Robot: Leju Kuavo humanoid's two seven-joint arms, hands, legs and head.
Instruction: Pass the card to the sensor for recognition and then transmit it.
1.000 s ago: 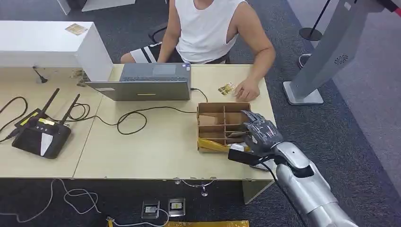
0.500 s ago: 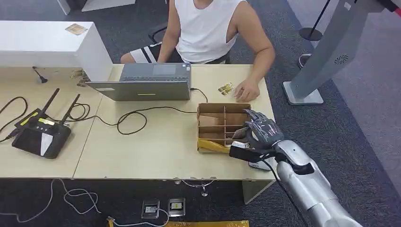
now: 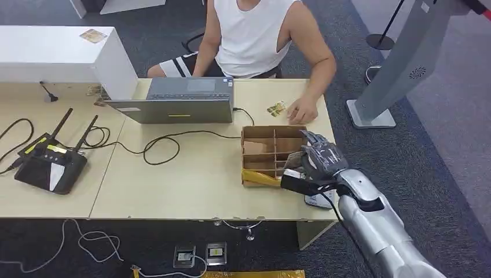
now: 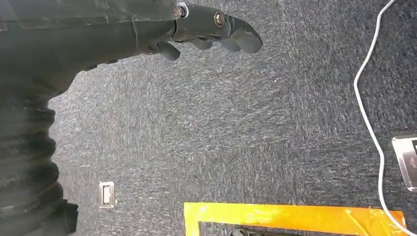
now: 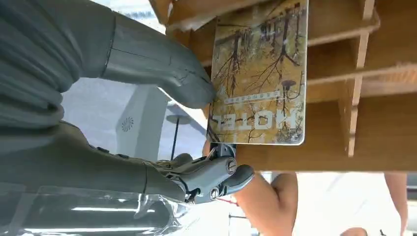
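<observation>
While the left hand (image 4: 206,27) is hanging over the carpet (image 4: 246,128) with fingers open and holding nothing, the right hand (image 3: 319,162) is pinching the hotel card (image 5: 260,73) between thumb and fingers above the divided cardboard box (image 3: 263,142); at twelve o'clock beyond it, a person's hand (image 3: 302,110) is resting beside another card (image 3: 277,108).

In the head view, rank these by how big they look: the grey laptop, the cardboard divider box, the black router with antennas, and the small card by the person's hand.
1. Grey laptop, largest.
2. Black router with antennas and brown cardboard divider box look about alike; I won't rank them.
3. Small yellowish card by the person's hand, clearly smallest.
</observation>
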